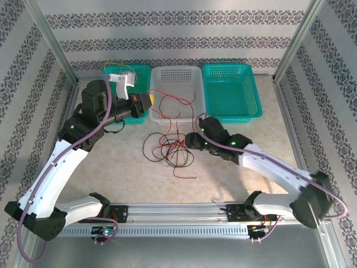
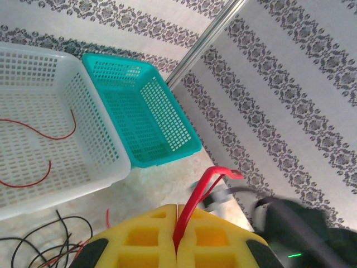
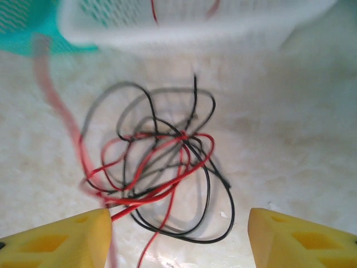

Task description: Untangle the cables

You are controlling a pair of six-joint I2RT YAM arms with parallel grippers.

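I see glossy plastic mesh on the white basket and teal basket — cables smooth, rubber-coated; table matt, stone-patterned; post brushed metal.

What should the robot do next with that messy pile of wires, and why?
Probably the right gripper should ease down and pinch the tangle of red and black cables. Its jaws stand open just before that knot, while the left gripper is shut on a red cable, so pinning the pile could let that strand pull free.
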